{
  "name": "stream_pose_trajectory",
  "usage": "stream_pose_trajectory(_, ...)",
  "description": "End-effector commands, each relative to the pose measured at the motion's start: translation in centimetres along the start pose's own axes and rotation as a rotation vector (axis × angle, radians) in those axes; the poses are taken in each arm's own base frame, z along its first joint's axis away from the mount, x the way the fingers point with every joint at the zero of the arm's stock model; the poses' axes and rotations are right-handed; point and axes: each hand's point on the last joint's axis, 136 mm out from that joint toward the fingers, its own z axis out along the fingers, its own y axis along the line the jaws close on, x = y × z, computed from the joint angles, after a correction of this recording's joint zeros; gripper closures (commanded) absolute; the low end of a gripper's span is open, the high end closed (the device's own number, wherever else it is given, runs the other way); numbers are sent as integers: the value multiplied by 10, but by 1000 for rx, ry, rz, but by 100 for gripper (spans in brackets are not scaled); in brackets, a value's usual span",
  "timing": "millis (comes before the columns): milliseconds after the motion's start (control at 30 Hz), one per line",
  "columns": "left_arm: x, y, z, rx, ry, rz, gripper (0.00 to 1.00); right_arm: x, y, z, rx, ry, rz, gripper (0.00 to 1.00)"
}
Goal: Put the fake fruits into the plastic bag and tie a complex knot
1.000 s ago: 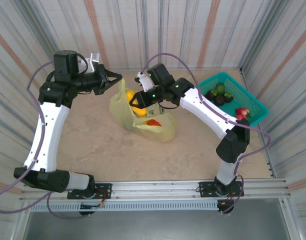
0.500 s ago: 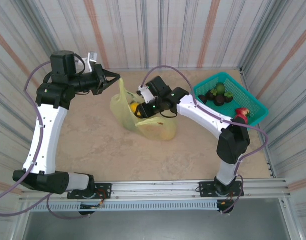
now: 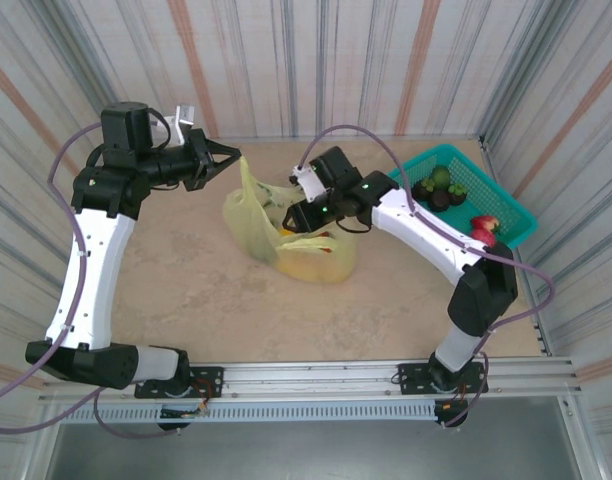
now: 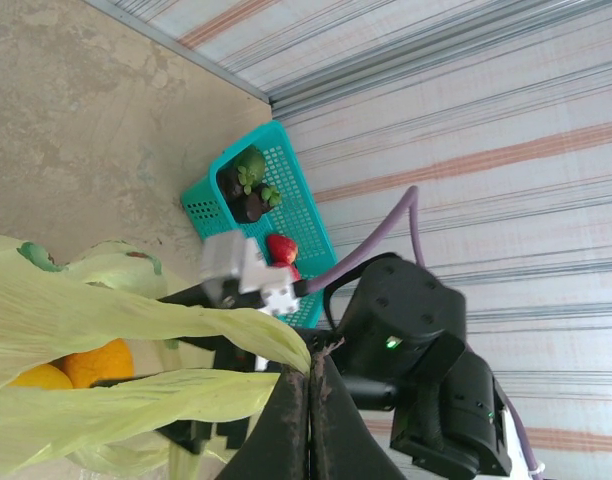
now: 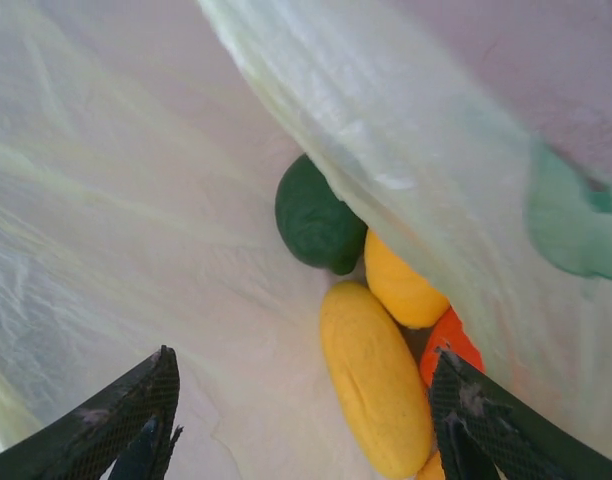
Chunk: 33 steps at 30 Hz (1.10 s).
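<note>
One crinkly, translucent yellow-green plastic bag (image 3: 316, 262): left hand (image 4: 310, 370) clamped on it, right hand (image 5: 304, 362) spread open inside.

- In the top view, the right gripper's (image 3: 291, 221) fingertips are visible inside the mouth of the plastic bag (image 3: 308, 262).
- Deep in the bag, an orange fruit (image 5: 448, 346) is mostly covered by a yellow fruit (image 5: 374, 376) and a fold of film.
- A green shape (image 5: 571, 225) behind the bag's film is too blurred to identify.
- At the bag's handle, the left gripper (image 4: 309, 396) runs off the bottom edge.
- Beyond the bag, the teal basket (image 4: 201, 205) is partly hidden by the right arm (image 4: 406, 320).
</note>
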Motion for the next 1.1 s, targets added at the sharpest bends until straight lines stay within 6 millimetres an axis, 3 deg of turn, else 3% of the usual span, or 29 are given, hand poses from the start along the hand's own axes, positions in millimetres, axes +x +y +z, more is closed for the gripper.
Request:
stream_pose_trajectory(0,3,-4,-6,12,-7,31,100,-29,21,-50,-120,-115,7,32)
stream_pose_trajectory(133,5,-2,-7,9,-5,29,100,-42,39,-81,-282,-153,45,27)
stream_pose_trajectory(233,6,-3,-7,11,-4,30,100,-52,35,-110,-289,-214,76,27)
stream_pose_trajectory(333,6,-2,-7,9,-5,31,100,-63,6,-143,-255,-335,173,29)
stream_pose_trajectory(467,8,-3,-4,12,3,27,100,-56,-71,-175,-59,-473,373,31)
stream_pose_trajectory(600,8,-4,-1,15,11,28,100,-17,-158,-201,217,-538,646,32)
stream_pose_trajectory(700,8,-3,3,14,18,27,100,34,-214,-215,506,-475,813,33)
stream_pose_trajectory(833,8,-4,8,17,32,26,100,71,-258,-217,717,-367,860,33)
stream_pose_trajectory(967,7,-4,14,18,45,24,100,110,-303,-226,1032,-206,957,24)
stream_pose_trajectory(1067,6,-5,17,20,53,25,100,129,-322,-226,1119,-151,1065,23)
